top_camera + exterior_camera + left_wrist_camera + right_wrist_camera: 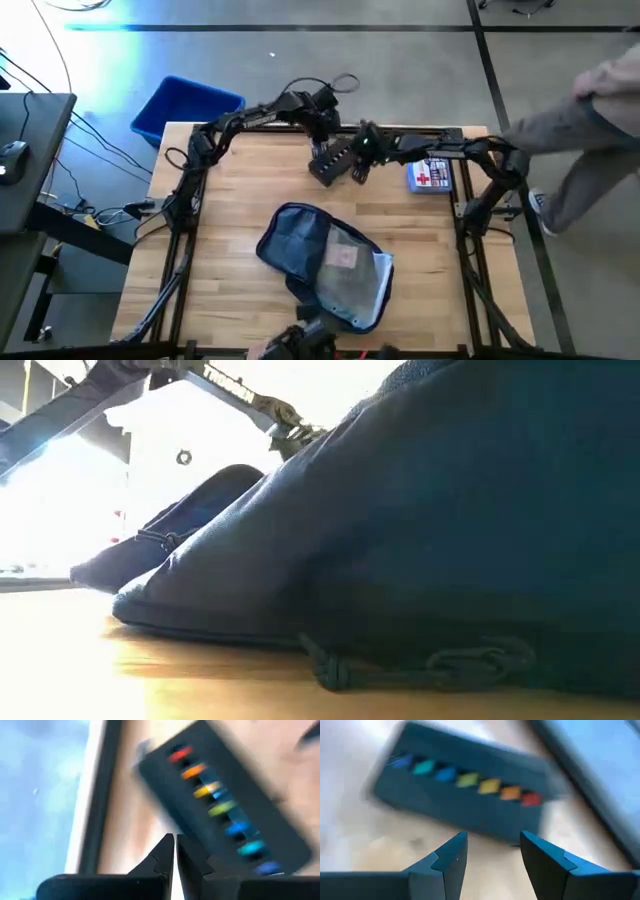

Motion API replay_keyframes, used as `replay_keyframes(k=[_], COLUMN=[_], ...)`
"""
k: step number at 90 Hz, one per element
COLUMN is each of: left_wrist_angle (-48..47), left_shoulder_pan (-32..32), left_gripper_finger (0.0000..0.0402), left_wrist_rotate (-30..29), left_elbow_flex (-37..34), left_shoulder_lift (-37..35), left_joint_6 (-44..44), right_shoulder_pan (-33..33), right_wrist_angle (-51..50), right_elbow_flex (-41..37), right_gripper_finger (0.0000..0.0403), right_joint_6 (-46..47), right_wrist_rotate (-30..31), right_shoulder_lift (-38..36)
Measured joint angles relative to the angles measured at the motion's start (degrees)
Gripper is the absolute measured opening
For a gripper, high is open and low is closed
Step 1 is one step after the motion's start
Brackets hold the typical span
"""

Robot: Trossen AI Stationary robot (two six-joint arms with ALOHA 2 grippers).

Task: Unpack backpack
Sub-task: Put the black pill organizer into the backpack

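The dark navy backpack (pixel 300 245) lies flat on the near middle of the table and fills the low view (pixel 450 530). A flat dark case with a row of coloured dots (pixel 335 160) lies on the table near the far edge. My left gripper (pixel 175 851) is nearly shut just short of the case (pixel 225 805), on its far side. My right gripper (pixel 492 851) is open, and the case (pixel 465 795) lies just beyond its fingertips; in the high view this gripper (pixel 362 155) is at the case's right side. Neither gripper touches the backpack.
A clear pouch (pixel 352 272) lies on the backpack's right part. A white and blue box with a red cross (pixel 430 177) sits at the far right of the table. A bright blue bin (pixel 185 105) stands off the far left corner. A person (pixel 590 130) stands to the right.
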Motion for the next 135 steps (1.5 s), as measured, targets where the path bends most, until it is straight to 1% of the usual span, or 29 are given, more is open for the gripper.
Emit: replay_keyframes(k=[5,13,19,24,30,35,40,46,56,65,75,83,93,103,109,114,122,127,135], left_wrist_angle=[1.1,1.6,1.4,1.3,1.7,1.7,2.0,2.4,1.9,1.5,1.2,0.0,-3.6,-8.0,-11.5,-14.8,-18.3,-19.3,-18.4], left_shoulder_pan=[2.0,4.0,4.7,5.0,5.1,4.6,3.8,3.0,1.7,0.2,-1.4,-2.5,-4.1,-5.6,-6.2,-6.2,-6.0,-6.0,-6.3], left_gripper_finger=[0.0000,0.0000,0.0000,0.0000,0.0000,0.0000,0.0000,0.0000,0.0000,0.0000,0.0000,0.0000,0.0000,0.0000,0.0000,0.0000,0.0000,0.0000,0.0000], left_wrist_rotate=[2.3,3.2,3.8,6.0,11.3,15.8,17.0,16.9,16.0,16.0,16.3,11.8,3.4,-4.2,-6.5,-6.2,-2.2,0.9,3.5], left_elbow_flex=[0.0,-0.1,-0.1,-0.2,-0.2,-0.2,-0.2,-0.2,0.3,0.3,0.4,0.5,0.5,0.5,0.5,0.5,-1.6,-4.8,-12.2], left_shoulder_lift=[1.3,4.4,6.6,7.9,9.0,9.4,9.6,9.6,9.6,9.6,9.5,8.6,5.8,1.2,-1.9,-4.3,-8.6,-11.2,-15.4], left_joint_6=[-1.9,-5.0,-5.7,-5.8,-4.1,-0.9,2.2,4.9,8.8,13.2,15.9,17.0,17.1,15.5,14.3,12.5,9.9,8.8,6.8], right_shoulder_pan=[-2.6,-5.6,-6.7,-7.0,-6.8,-6.3,-5.6,-4.3,-1.0,3.4,8.8,12.8,16.0,17.0,16.5,15.7,13.8,12.5,9.9], right_wrist_angle=[0.2,-0.2,-0.3,-0.3,-0.5,-0.6,-0.5,-1.1,-1.6,-2.5,-2.8,-2.9,-3.3,-2.9,-2.8,-2.1,-1.6,-1.4,-1.5], right_elbow_flex=[0.0,0.0,0.0,0.0,0.0,0.0,0.0,-0.1,-0.1,-0.1,-0.1,-0.1,-0.1,-0.1,-0.1,-0.1,0.0,0.0,0.0], right_gripper_finger=[0.0169,0.0167,0.0161,0.0153,0.0143,0.0136,0.0131,0.0129,0.0128,0.0128,0.0128,0.0128,0.0128,0.0128,0.0128,0.0130,0.0138,0.0149,0.0177], right_joint_6=[0.8,2.2,2.6,2.9,3.0,2.7,2.6,2.6,3.8,5.1,5.6,5.6,5.2,2.5,1.6,1.0,-2.1,-3.6,-5.9], right_wrist_rotate=[0.8,1.3,2.3,2.9,2.6,1.0,-1.2,-3.4,-4.2,-6.8,-6.9,-6.9,-6.8,-6.1,-5.4,-4.4,-3.3,-3.8,-6.6], right_shoulder_lift=[0.1,1.5,2.9,4.2,5.7,6.6,7.2,7.4,7.4,7.4,7.4,7.3,5.6,2.6,0.6,-1.1,-2.7,-2.9,-2.9])
